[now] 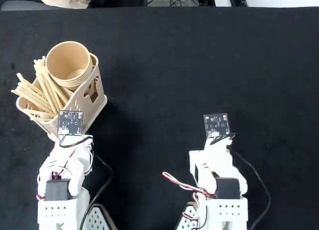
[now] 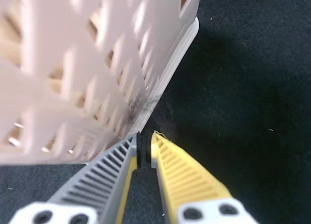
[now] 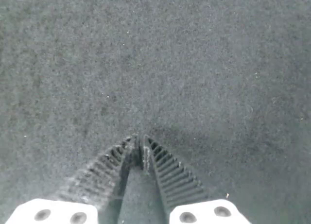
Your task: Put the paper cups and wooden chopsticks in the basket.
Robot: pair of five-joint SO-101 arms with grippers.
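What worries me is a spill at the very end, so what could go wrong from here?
1. The left gripper, slightly open, sits right at a corner of the basket; a sideways swing might shove or tip it.
2. The wooden chopsticks fan out past the basket's rim, so a knock could scatter them onto the black cloth.
3. The stacked paper cups rise above the rim and might topple out.

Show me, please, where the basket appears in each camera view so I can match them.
High view: basket on the left of the black cloth, just ahead of the left arm.
Left wrist view: its lattice wall close before the left gripper tips.
Right wrist view: black cloth beneath the right gripper.
Shared landmark: the black cloth.
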